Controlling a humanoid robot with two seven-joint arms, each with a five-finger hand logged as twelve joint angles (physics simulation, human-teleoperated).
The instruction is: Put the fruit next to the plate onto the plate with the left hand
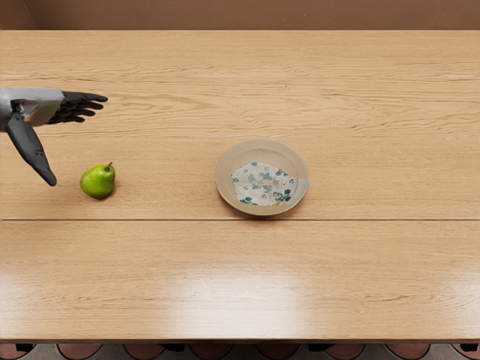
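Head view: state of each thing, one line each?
pear: upright, left of the plate and apart from it, not held
plate: lying flat, nothing on it
left robot hand: open, fingers extended, holding nothing, not touching the pear
right robot hand: not in view

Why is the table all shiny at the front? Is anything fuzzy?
Head view: a pale patch of glare lies on the near part of the table; the pear and the plate cast only small, soft shadows close under them; the open left hand, pear and plate all look sharp, nothing fuzzy.
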